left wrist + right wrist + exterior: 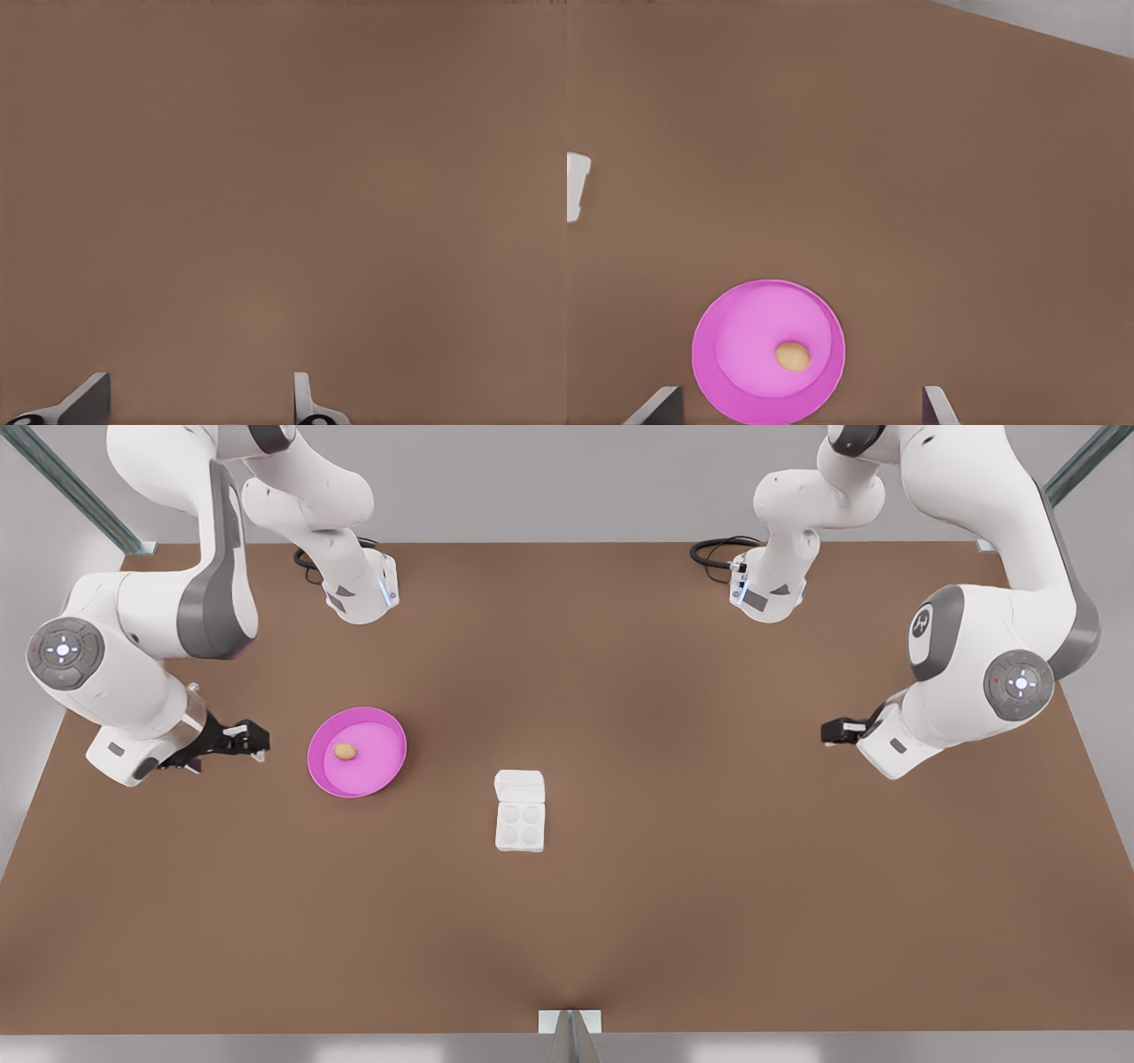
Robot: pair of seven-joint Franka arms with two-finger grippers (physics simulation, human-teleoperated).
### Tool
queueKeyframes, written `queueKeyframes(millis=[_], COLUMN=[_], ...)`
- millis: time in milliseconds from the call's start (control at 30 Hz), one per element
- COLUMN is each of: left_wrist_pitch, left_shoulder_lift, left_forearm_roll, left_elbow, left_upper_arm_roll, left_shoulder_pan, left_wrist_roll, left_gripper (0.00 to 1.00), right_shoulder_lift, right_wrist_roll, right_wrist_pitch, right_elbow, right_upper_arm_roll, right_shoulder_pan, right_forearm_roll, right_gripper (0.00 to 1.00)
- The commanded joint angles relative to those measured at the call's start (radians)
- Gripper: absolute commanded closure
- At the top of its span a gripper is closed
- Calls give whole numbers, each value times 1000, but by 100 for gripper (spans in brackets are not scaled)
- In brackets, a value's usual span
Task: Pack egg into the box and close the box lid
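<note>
A small tan egg (pixel 345 751) (pixel 793 356) lies in a round pink dish (pixel 314 757) (pixel 702 354) on the front view's left. The white box (pixel 520 825) sits mid-table with its four cups showing empty. Its lid (pixel 520 786) lies open and flat on the far side. My right gripper (pixel 244 740) (pixel 799 407) hovers open just beside the dish, on the front view's left of it, holding nothing. Over bare table on the front view's right, my left gripper (pixel 833 731) (pixel 197 398) waits open and empty, far from the box.
The brown table (pixel 709 886) spreads wide around the box and dish. Both arm bases (pixel 363 593) (pixel 766 593) stand at the far edge with black cables beside them. A white corner of the box (pixel 574 186) shows at the edge of the right wrist view.
</note>
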State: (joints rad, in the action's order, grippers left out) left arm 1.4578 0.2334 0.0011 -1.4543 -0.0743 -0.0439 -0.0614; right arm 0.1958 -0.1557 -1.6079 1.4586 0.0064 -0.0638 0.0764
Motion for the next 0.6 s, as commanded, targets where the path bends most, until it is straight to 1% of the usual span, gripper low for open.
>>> queueKeyframes(millis=[0,33,67,100,200,300,333,400,567], left_wrist_pitch=[7,7,7,7,7,7,7,9,9], left_shoulder_lift=[1,1,3,3,7,9,17,20,20], left_forearm_roll=[0,0,0,0,0,4,5,5,7], left_elbow=[0,0,-1,-1,-3,-3,-3,-3,-3], left_upper_arm_roll=[-1,-1,1,1,1,-1,1,1,1], left_shoulder_pan=[1,1,1,1,1,1,1,-1,1], left_wrist_roll=[-14,-14,-14,-14,-14,-15,-15,-15,-17], left_gripper=[0,0,0,0,0,0,0,0,0], right_shoulder_lift=[-3,-1,8,19,1,-22,-21,-42,-32], right_wrist_roll=[-48,-51,-143,-271,-436,-607,-666,-737,-906], right_wrist_pitch=[-9,-7,-1,-20,-400,-573,-603,-738,-848], right_elbow=[0,3,9,71,402,559,579,689,787], right_upper_arm_roll=[0,-2,-2,0,7,4,4,4,6], right_shoulder_pan=[-1,-1,-1,-5,-5,32,52,78,76], right_forearm_roll=[-13,-14,-4,37,49,49,42,42,42], right_gripper=[0,0,0,0,0,0,0,1,1])
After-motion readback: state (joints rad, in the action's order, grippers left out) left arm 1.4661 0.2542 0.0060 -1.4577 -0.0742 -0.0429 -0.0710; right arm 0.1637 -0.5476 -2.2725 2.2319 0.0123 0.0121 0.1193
